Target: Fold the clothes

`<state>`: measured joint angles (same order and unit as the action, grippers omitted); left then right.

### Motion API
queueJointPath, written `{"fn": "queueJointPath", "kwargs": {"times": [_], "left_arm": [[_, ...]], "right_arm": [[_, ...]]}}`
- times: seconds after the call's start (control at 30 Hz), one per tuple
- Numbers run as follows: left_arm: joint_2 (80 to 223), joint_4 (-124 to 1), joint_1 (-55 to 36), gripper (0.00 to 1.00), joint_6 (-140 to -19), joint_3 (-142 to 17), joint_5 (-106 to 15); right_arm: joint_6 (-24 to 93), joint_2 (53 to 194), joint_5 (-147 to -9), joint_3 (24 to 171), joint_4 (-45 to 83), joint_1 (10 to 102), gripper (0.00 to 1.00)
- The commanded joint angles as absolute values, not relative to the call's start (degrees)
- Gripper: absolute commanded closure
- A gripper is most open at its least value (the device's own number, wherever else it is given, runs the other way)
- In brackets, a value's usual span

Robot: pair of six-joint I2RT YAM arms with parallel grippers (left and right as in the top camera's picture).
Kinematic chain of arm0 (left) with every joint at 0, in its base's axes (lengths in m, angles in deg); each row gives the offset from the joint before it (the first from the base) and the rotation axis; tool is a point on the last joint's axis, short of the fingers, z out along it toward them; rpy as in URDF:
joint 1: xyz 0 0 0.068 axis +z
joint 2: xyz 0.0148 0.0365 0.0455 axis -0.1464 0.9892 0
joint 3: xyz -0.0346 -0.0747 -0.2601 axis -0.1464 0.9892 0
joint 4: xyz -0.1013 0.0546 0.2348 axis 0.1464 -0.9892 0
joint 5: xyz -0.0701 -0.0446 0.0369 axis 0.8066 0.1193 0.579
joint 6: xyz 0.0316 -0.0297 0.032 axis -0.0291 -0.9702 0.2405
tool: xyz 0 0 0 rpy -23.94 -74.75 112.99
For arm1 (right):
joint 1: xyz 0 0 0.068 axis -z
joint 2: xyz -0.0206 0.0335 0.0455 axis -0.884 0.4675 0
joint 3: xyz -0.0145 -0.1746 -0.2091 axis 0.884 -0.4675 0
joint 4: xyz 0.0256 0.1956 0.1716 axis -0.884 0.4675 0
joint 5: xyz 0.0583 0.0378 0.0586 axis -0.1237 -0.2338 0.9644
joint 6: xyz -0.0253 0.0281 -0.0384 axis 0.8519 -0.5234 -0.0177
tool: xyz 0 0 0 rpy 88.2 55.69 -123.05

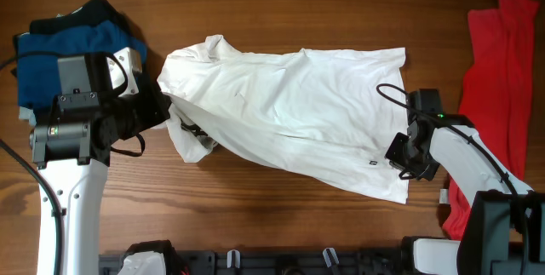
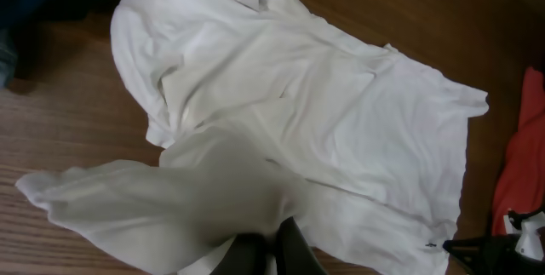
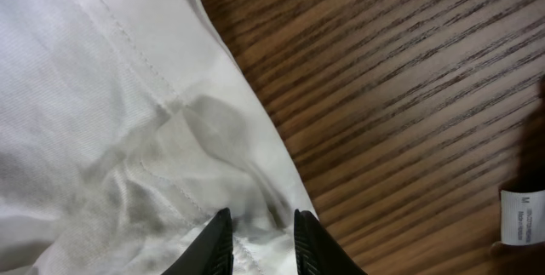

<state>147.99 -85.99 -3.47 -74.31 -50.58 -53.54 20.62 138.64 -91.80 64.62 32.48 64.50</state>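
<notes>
Two robot arms reach in from the near edge of a wooden table point(image 1: 281, 11), one at each end of a large white T-shirt point(image 1: 289, 105) that lies spread across the middle, rumpled and creased.

The left arm angles inward from the left. Its left pincer point(image 1: 160, 109) is closed tight on the shirt's left end, where the cloth is bunched and lifted into a loose fold that drapes over the fingers point(image 2: 289, 245).

The right arm bends in from the right. Its right pincer point(image 1: 398, 154) sits at the shirt's near right corner, its jaws narrowed on the hem, with wrinkled cloth not yet pinched between them. A small black tag point(image 1: 373, 163) shows on the shirt just beside it.

The table is dark brown with a strong grain. At its far left corner sits a folded blue garment point(image 1: 43, 54) with a black garment point(image 1: 94, 7) on top. A red garment point(image 1: 498, 62) lies along the right edge, apart from the white shirt.
</notes>
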Motion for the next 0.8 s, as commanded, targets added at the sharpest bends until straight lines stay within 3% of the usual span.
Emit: {"fn": "queueJointPath", "kwargs": {"times": [0.0,0.77], "left_arm": [[148.0,-85.9,-3.2,0.96,-73.3,-51.0,-53.9],[148.0,-86.5,-3.2,0.96,-73.3,-51.0,-53.9]], "right_arm": [[21.8,139.3,-92.2,64.0,32.7,64.7,0.76],[22.6,139.4,-91.1,64.0,32.0,64.7,0.76]]}}
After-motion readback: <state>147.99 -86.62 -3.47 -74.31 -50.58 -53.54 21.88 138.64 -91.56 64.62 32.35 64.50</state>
